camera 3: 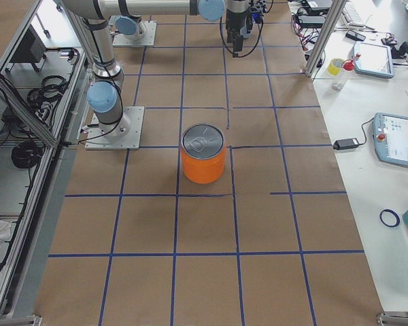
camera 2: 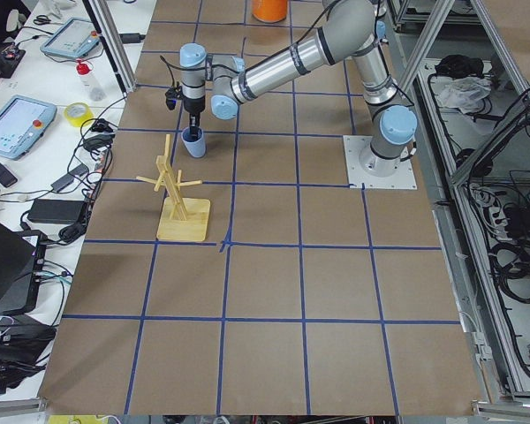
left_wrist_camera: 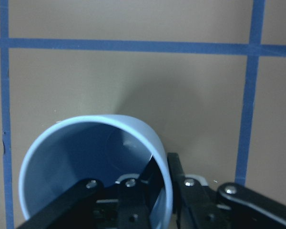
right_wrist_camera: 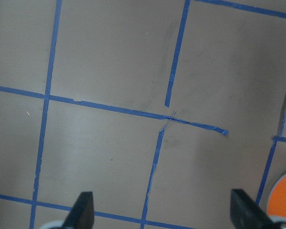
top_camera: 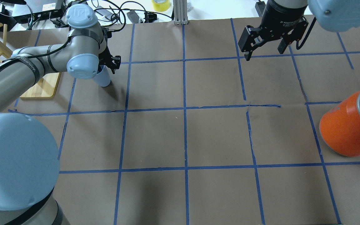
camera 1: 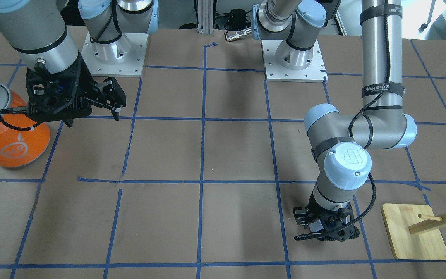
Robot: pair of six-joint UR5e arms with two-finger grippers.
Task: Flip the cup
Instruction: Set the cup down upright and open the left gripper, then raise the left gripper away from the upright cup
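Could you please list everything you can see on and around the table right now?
cup: one, pale blue, mouth up, robot's far left, beside the rack.
can: one, orange with silver lid, upright, robot's right.
rack: one, pale wood, pegs on a flat base, far left.
table: one, brown paper, blue tape grid.
left gripper: one, black, opening at the cup's rim, one finger inside.
right gripper: one, black, open, empty, over the table.

"WANJEED" on left arm's strap (camera 1: 382, 90)
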